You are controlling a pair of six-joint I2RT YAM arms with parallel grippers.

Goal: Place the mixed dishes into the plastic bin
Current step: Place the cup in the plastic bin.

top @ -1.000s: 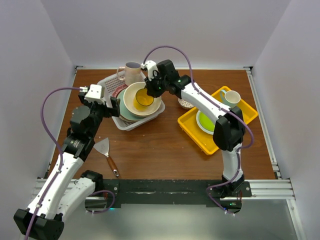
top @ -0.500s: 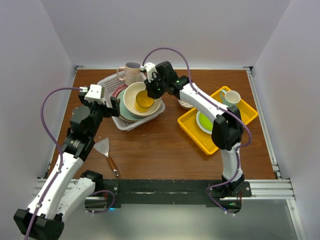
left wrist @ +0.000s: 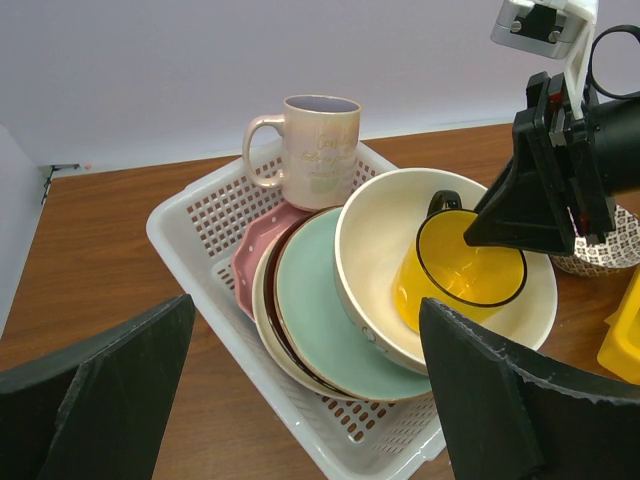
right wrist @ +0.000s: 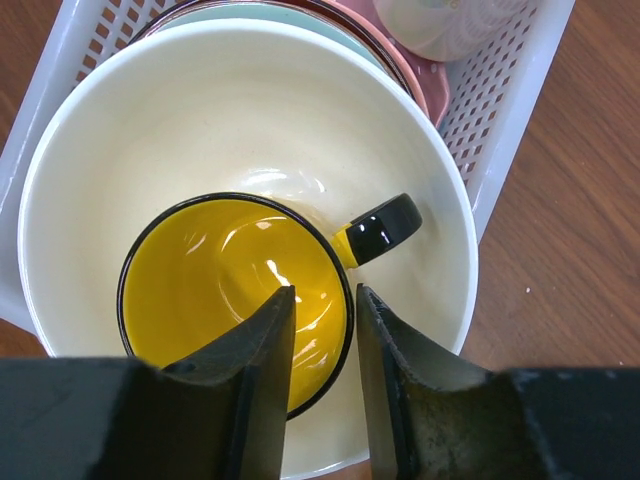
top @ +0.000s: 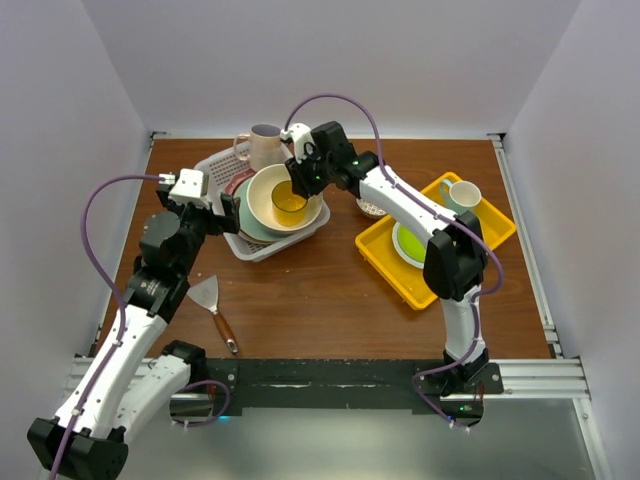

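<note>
The plastic bin (top: 262, 250) is standing on the wooden table (top: 320, 310), and it is serving as the reference for everything else; inside the bin, toward its right end, the large cream bowl (right wrist: 250, 110) is resting on a stack of plates, and the yellow mug (right wrist: 220, 290) is sitting tilted in that bowl, its black handle turned toward the bin's far side.

The right gripper (right wrist: 325, 292) is hanging over the bin's right end; its fingers are straddling the mug's wall beside the handle, one inside and one outside, with only a narrow gap between them; whether they are actually pressing on the wall cannot be told.

The left gripper (left wrist: 307, 303) is hovering just off the bin's near left side, its fingers spread wide and carrying nothing.

Under the bowl, a pale green plate (left wrist: 300, 270) and a pink dotted plate (left wrist: 252, 268) are leaning inside the bin; the pinkish mug (left wrist: 320, 150) is standing upright in the bin's far corner.

Just right of the bin a small patterned bowl (top: 372, 208) is sitting; further right, well apart from the bin, a yellow tray (top: 385, 255) is carrying a lime-green plate (top: 410, 245) and a white cup (top: 462, 193); on the bin's near left a scraper (top: 207, 293) is lying on the table.
</note>
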